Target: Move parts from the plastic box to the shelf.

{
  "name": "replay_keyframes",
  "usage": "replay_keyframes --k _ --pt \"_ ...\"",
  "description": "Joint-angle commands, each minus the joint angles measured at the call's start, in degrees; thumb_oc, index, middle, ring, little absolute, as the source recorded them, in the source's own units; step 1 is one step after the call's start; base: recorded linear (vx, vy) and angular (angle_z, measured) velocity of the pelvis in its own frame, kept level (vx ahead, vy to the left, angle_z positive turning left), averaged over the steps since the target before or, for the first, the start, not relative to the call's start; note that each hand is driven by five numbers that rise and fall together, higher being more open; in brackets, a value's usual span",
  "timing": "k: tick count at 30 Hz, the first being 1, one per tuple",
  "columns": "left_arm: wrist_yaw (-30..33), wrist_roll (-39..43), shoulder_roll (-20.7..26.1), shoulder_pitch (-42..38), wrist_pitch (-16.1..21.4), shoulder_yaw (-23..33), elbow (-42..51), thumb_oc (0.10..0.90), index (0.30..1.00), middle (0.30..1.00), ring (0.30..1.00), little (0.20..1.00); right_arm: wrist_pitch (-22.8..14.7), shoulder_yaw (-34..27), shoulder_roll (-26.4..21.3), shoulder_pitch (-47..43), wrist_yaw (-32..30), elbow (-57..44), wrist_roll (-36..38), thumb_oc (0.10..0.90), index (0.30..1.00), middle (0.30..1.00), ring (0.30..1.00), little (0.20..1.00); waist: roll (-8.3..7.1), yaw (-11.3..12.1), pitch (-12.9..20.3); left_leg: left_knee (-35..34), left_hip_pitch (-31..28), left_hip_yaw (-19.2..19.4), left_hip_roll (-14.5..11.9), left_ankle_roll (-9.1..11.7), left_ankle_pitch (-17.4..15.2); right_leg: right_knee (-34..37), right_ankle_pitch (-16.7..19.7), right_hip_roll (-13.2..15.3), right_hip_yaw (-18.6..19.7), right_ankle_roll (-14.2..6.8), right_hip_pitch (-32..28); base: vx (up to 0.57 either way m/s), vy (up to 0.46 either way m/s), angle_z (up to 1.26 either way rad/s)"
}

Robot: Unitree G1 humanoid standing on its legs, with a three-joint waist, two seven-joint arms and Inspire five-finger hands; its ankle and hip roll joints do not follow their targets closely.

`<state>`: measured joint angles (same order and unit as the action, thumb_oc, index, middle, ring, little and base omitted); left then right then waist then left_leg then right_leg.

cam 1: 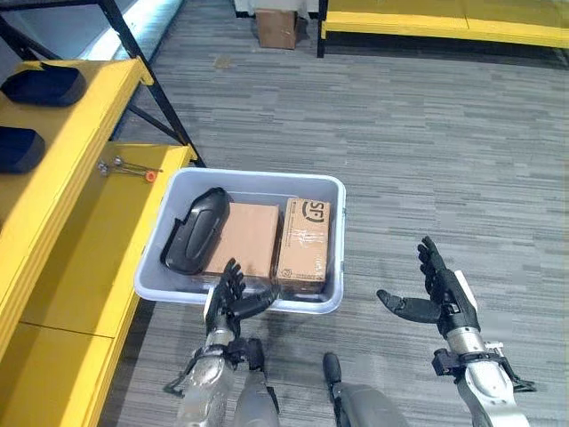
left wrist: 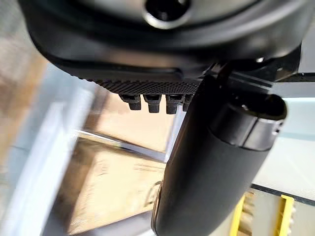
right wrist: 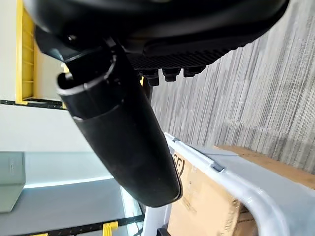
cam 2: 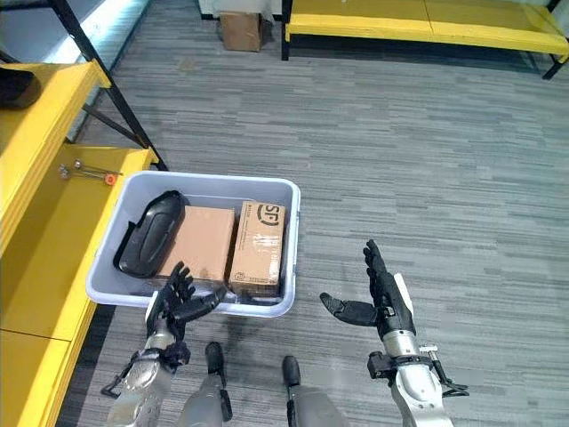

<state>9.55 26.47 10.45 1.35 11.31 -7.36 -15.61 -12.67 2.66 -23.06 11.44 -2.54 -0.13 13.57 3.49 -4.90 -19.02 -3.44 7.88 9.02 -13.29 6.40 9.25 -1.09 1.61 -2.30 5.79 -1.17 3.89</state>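
Cardboard boxes (cam 1: 304, 245), two; black part (cam 1: 196, 229), one

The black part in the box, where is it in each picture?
Left eye view: the black part lies at the left end of the plastic box, beside the cardboard boxes.
Right eye view: same spot, left end.
Left wrist view: I cannot make it out.
Right wrist view: I cannot make it out.
Shared landmark: the plastic box's pale rim.

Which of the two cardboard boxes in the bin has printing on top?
The narrower cardboard box on the bin's right side; the wider plain one lies between it and the black part.
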Motion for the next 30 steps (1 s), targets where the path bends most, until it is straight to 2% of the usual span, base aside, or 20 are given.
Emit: replay_keyframes --k 1,2,5,8,9,12,14,18,22,23,24,26,27,28,29,30 --pt "1.4 -0.6 6.0 1.2 6.2 1.3 7.7 0.9 1.0 1.0 1.0 1.0 -5.3 0.7 1.1 -2.6 -0.5 -6.6 0.1 0.9 1.0 1.0 1.0 1.0 -4.43 1.9 6.3 5.9 6.5 1.1 1.7 -1.1 -0.4 1.1 -5.7 11.1 2.9 -6.5 -4.4 0.04 0.129 -0.41" --pt "1.4 -0.6 6.0 1.2 6.2 1.3 7.7 0.9 1.0 1.0 1.0 1.0 -5.3 0.8 1.1 -2.6 -0.5 -6.6 0.1 0.9 1.0 1.0 1.0 1.0 -4.51 2.0 6.4 6.0 6.6 1.2 1.8 -1.2 -0.5 1.1 -5.8 11.2 3.0 -6.6 -4.3 0.04 0.162 -0.3" --pt "1.9 -0.6 6.4 0.0 5.7 0.7 7.8 0.9 1.0 1.0 1.0 1.0 -4.7 1.6 1.4 -3.7 -0.5 -6.5 0.0 0.9 1.0 1.0 1.0 1.0 -6.64 1.8 6.7 7.9 8.2 3.1 3.3 -2.5 -3.1 1.2 -3.7 13.5 2.7 -8.5 -1.7 0.06 0.183 -0.13" --pt "2.0 -0.5 6.4 -0.2 5.6 0.7 8.0 0.9 1.0 1.0 1.0 1.0 -4.6 1.9 1.3 -4.1 -0.3 -6.5 -0.2 0.9 1.0 1.0 1.0 1.0 -7.18 1.9 6.8 8.4 8.7 3.3 3.6 -2.8 -3.8 1.3 -3.3 14.0 2.1 -8.9 -1.5 0.04 0.058 0.06" --pt "2.0 -0.4 6.5 -0.1 5.5 0.8 8.2 0.9 1.0 1.0 1.0 1.0 -4.6 2.0 1.2 -4.5 -0.2 -6.8 -0.4 0.9 1.0 1.0 1.0 1.0 -7.78 1.9 6.8 8.9 8.8 3.3 4.1 -3.0 -4.6 1.4 -2.8 14.6 1.5 -9.2 -1.8 0.04 0.042 0.03" --pt "1.9 -0.3 6.5 -0.1 5.4 0.7 8.2 0.9 1.0 1.0 1.0 1.0 -4.6 2.1 1.0 -4.7 -0.1 -6.9 -0.6 0.9 1.0 1.0 1.0 1.0 -7.96 2.2 7.2 9.1 9.2 3.4 4.1 -3.1 -4.7 1.6 -2.2 14.8 1.1 -9.4 -1.5 0.04 0.03 0.03" --pt "1.4 -0.4 7.0 -0.5 5.0 0.6 8.4 0.9 1.0 1.0 1.0 1.0 -4.6 2.0 0.3 -6.1 -0.3 -7.4 -1.4 0.9 1.0 1.0 1.0 1.0 -8.79 2.6 7.4 10.0 10.2 3.7 4.6 -3.4 -5.8 1.9 -0.5 15.8 -0.3 -10.3 -1.4 0.05 0.044 0.02" --pt "0.8 -0.8 7.7 -0.6 4.7 0.4 8.7 0.9 1.0 1.0 1.0 1.0 -4.8 2.2 -0.1 -7.1 -0.2 -8.0 -1.9 0.9 1.0 1.0 1.0 1.0 -9.36 2.9 7.1 11.4 10.6 3.5 5.3 -4.1 -7.3 1.3 0.2 16.7 -1.7 -10.9 -1.6 0.03 0.058 0.01" --pt "-0.2 -2.0 9.0 -0.7 4.3 -0.1 9.3 0.9 1.0 1.0 1.0 1.0 -4.8 2.8 -1.7 -9.2 -0.1 -9.5 -4.4 0.9 1.0 1.0 1.0 1.0 -9.63 3.4 6.6 9.3 9.5 3.8 6.1 -4.9 -7.5 -2.0 5.0 17.4 -3.6 -12.2 0.6 0.0 0.09 0.0" --pt "0.0 -3.0 10.2 -1.0 4.5 0.0 9.8 0.9 1.0 1.0 1.0 1.0 -4.8 3.8 -3.1 -12.0 -0.6 -9.5 -6.4 0.9 1.0 1.0 1.0 1.0 -9.44 4.2 5.9 7.3 8.4 4.6 6.1 -5.2 -7.1 -4.4 7.3 17.7 -7.9 -11.8 2.9 -0.05 0.139 -0.03" --pt "0.0 -2.9 10.7 -0.9 4.6 0.6 10.0 0.9 1.0 1.0 1.0 1.0 -4.8 5.1 -4.2 -14.4 -0.8 -9.4 -7.6 0.9 1.0 1.0 1.0 1.0 -9.53 5.3 5.6 6.5 7.7 5.8 5.8 -5.0 -7.3 -4.1 7.4 18.3 -13.2 -11.2 3.8 -0.05 0.117 -0.21" --pt "-0.3 -2.5 11.2 -0.4 4.6 1.3 9.9 0.9 1.0 1.0 1.0 1.0 -4.7 6.9 -6.2 -18.3 -0.7 -9.0 -9.8 0.9 1.0 1.0 1.0 1.0 -10.05 5.8 5.0 5.4 6.1 6.9 5.4 -4.4 -7.5 -1.2 7.0 17.6 -17.7 -10.7 5.4 0.01 0.028 -0.63" --pt "-0.3 -2.6 11.3 -0.6 4.8 1.6 9.8 0.9 1.0 1.0 1.0 1.0 -4.6 7.2 -7.0 -19.8 -0.9 -8.7 -10.2 0.9 1.0 1.0 1.0 1.0 -10.1 5.6 4.4 5.5 5.8 6.8 5.2 -4.2 -7.5 -0.7 6.4 16.6 -16.9 -10.5 6.5 0.07 -0.05 -0.64" --pt "0.0 -2.4 11.1 -0.8 4.8 2.0 9.1 0.9 1.0 1.0 1.0 1.0 -4.5 6.8 -8.7 -20.0 -0.8 -9.7 -12.5 0.9 1.0 1.0 1.0 1.0 -10.55 5.4 3.2 6.2 5.4 5.6 5.4 -4.2 -7.6 0.1 4.4 15.7 -13.8 -9.7 6.5 0.06 -0.052 -0.18" --pt "0.0 -2.4 11.1 -0.8 4.8 2.0 9.1 0.9 1.0 1.0 1.0 1.0 -4.5 6.8 -8.7 -20.0 -0.8 -9.7 -12.5 0.9 1.0 1.0 1.0 1.0 -10.55 5.4 3.2 6.2 5.4 5.6 5.4 -4.2 -7.6 0.1 4.4 15.7 -13.8 -9.7 6.4 0.07 -0.11 0.36" --pt "0.2 -3.1 10.5 -1.0 4.8 1.9 8.8 0.9 1.0 1.0 1.0 1.0 -4.7 6.8 -11.1 -21.9 -0.5 -10.3 -14.7 0.9 1.0 1.0 1.0 1.0 -10.74 5.4 3.2 5.3 5.9 4.5 5.6 -3.8 -6.7 0.9 3.5 15.2 -13.4 -9.0 6.0 0.04 -0.149 0.56"
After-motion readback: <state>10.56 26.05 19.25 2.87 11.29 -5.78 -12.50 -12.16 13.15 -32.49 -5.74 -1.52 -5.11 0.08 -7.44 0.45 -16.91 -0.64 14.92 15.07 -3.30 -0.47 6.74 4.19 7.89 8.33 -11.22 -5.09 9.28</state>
